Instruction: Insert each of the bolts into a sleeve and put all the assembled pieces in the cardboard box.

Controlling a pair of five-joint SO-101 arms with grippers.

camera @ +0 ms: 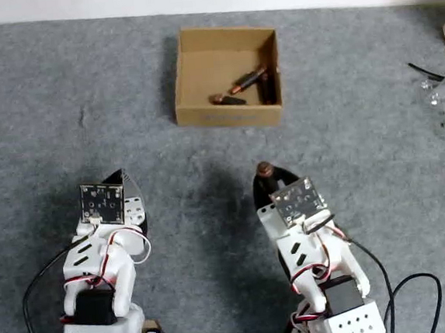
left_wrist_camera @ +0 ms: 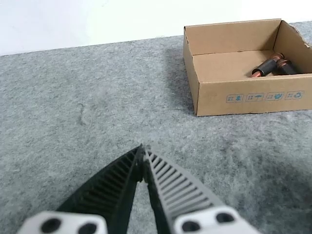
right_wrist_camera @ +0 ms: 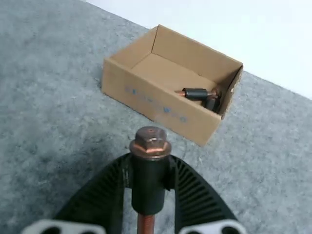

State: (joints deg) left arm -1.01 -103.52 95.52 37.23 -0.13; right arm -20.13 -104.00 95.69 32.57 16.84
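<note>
The cardboard box [camera: 226, 118] sits on the grey-covered table [camera: 60, 87] close to its far edge and about midway along it, open side up. Inside it, assembled pieces [camera: 248, 79] lie on the floor of the box, gathered toward its right wall; at least two dark sleeves with copper-coloured ends can be made out, and the exact count cannot be told. The right gripper [right_wrist_camera: 148, 168] hangs over the table near its near edge, to the right of the middle and well apart from the box. Its jaws are partly closed and clamped on a black sleeve [right_wrist_camera: 147, 187] from both sides. A copper-coloured bolt [right_wrist_camera: 150, 141] runs through that sleeve, with its hexagonal head resting on the end that points toward the box and its shank showing at the other end. The left gripper [left_wrist_camera: 142, 151] hangs over the near left part of the table, beside the right arm and apart from it. Its two ribbed fingers are pressed together at the tips with nothing between them. At the table's right edge lie some clear plastic [camera: 444, 92] and a black wire [camera: 420, 69], well apart from the box.
</note>
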